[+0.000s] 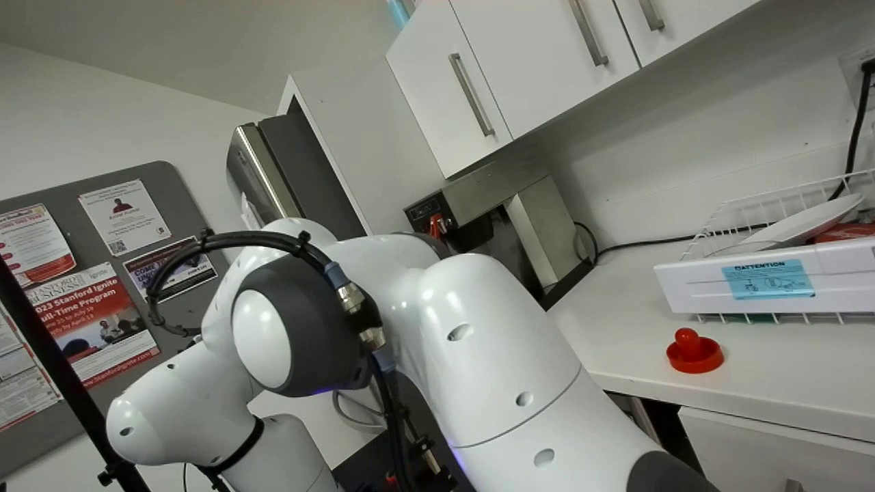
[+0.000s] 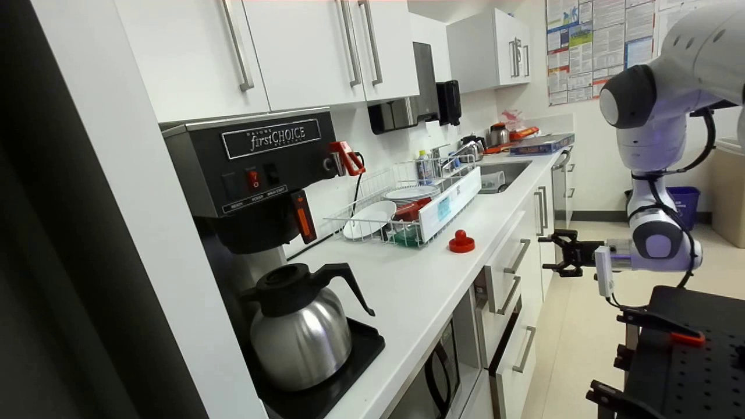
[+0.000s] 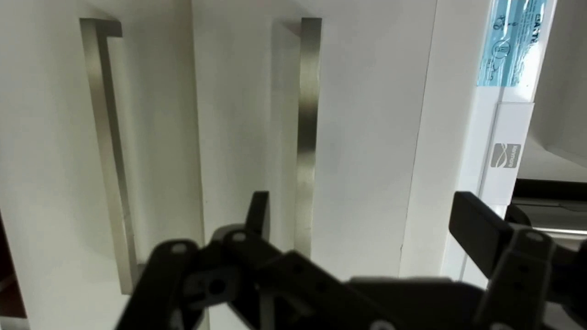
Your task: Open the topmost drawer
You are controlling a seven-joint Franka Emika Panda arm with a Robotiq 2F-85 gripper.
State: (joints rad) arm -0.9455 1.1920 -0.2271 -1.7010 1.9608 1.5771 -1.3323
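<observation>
The topmost drawer [image 2: 506, 256] is a white front under the counter edge, with a bar handle [image 2: 517, 256]. In the wrist view the drawer front [image 3: 367, 114] fills the middle, and its metal handle [image 3: 308, 137] runs top to bottom. My gripper [image 2: 546, 253] points at the drawer from a short distance. In the wrist view the gripper [image 3: 365, 211] is open and empty; the handle lies between its fingers' lines, nearer the left finger, and appears beyond them. In an exterior view part of the drawer [image 1: 772, 444] shows; the gripper is out of view there.
A lower drawer's handle [image 3: 107, 137] stands left in the wrist view. A bottom drawer [image 2: 515, 366] stands partly out. On the counter [image 2: 396, 279] are a red round object [image 2: 461, 242], a dish rack [image 2: 448, 201] and a coffee pot [image 2: 300, 337]. A black table [image 2: 698, 361] stands near the arm.
</observation>
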